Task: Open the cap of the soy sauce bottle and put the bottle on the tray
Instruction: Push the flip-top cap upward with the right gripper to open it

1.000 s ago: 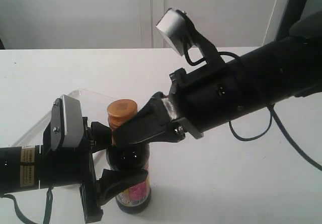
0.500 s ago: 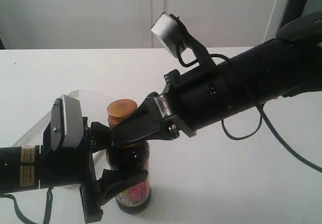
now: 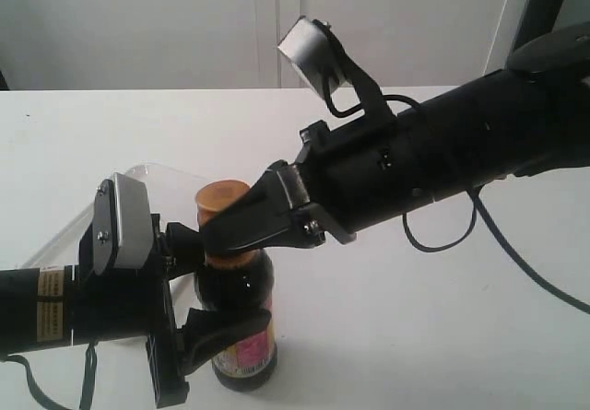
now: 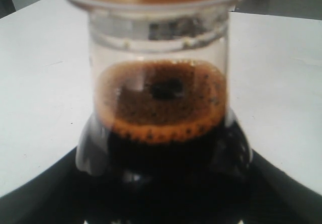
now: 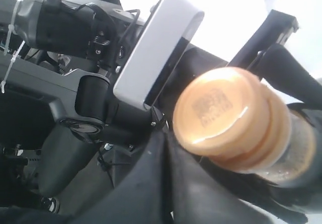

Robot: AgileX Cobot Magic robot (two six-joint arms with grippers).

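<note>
The left end effector [image 3: 221, 286] is pinching the body of the soy sauce bottle [image 3: 247, 355], which is standing upright on the bench [image 3: 415, 336] near the tray [image 3: 147, 172]. The right end effector [image 3: 241, 233] is reaching at the closed cap [image 3: 221, 198]; it is pressed together.

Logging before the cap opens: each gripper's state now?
Left gripper: shut on the small round glass soy sauce bottle.
Right gripper: fingers at the orange-brown plastic cap; shut.
</note>
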